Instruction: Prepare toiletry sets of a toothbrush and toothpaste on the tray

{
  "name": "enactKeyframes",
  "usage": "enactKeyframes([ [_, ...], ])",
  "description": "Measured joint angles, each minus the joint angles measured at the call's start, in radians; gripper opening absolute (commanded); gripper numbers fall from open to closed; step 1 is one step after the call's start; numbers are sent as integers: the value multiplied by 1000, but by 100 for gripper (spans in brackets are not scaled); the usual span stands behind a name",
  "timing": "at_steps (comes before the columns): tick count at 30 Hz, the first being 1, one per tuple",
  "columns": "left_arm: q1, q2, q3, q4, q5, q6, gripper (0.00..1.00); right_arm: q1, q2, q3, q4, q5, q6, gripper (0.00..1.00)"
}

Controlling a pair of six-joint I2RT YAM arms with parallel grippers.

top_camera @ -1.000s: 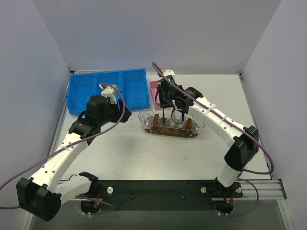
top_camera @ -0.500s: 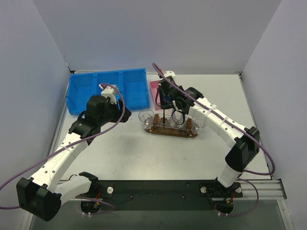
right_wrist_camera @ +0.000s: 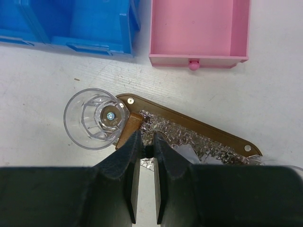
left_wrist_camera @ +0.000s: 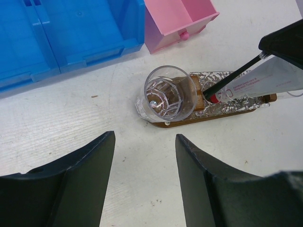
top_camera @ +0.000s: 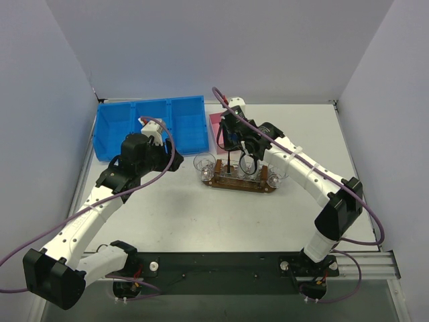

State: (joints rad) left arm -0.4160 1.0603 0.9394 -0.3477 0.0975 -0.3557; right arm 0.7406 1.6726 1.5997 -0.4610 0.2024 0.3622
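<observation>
Tray (right_wrist_camera: 189, 124) lies near the surface's (top_camera: 201, 215) middle, before the pink box (right_wrist_camera: 199, 28), carrying clear cups (left_wrist_camera: 168, 94). Right tool (right_wrist_camera: 147, 142) pinches a black toothbrush (left_wrist_camera: 232, 78), tip down among the cups beside the toothpaste (left_wrist_camera: 265, 80). Left tool (left_wrist_camera: 144, 142) gapes wide, empty.

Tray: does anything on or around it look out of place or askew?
One empty clear cup stands at the very end of the tray, its mouth reaching past the rim; whether its base sits fully on the wood is unclear. The right tool holds the black toothbrush over the tray. Nothing looks spilled or broken.
</observation>
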Motion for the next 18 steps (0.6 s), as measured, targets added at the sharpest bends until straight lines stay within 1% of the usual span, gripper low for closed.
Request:
enactKeyframes([
  [18,6,0,0,0,0,0,64,0,0,-45,62,6,-5,0],
])
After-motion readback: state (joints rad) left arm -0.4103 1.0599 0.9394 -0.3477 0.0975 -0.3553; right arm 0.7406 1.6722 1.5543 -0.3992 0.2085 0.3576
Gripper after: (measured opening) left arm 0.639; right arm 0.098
